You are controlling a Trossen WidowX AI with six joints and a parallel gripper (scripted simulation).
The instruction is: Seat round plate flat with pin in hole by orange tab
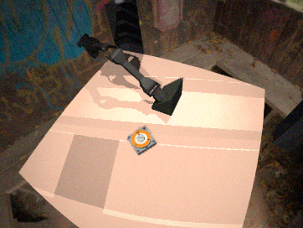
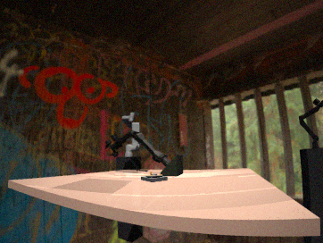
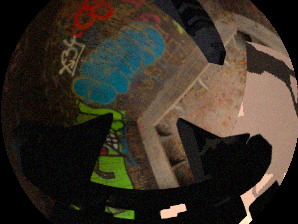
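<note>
The round plate (image 1: pixel 141 139) (image 2: pixel 153 173), pale with an orange rim, sits on the small grey square base (image 1: pixel 151 146) (image 2: pixel 154 179) near the middle of the pink table (image 1: pixel 201 176) (image 2: pixel 201 196). It is too small to tell the pin, the hole or the tilt. My gripper (image 1: pixel 169 101) (image 2: pixel 173 167) (image 3: pixel 145 119) is open and empty. It is held up past the table's edge, far behind the plate and to its left, well apart from it. The wrist view shows only the dark fingers, the wall and the table's edge, not the plate.
A darker rectangular patch (image 1: pixel 85 169) (image 2: pixel 94 185) marks the table to the left of the base. My arm (image 1: pixel 134 71) stands on the table behind the plate and reaches out toward the back left. A dark stand (image 2: pixel 312 179) is beyond the table on the right.
</note>
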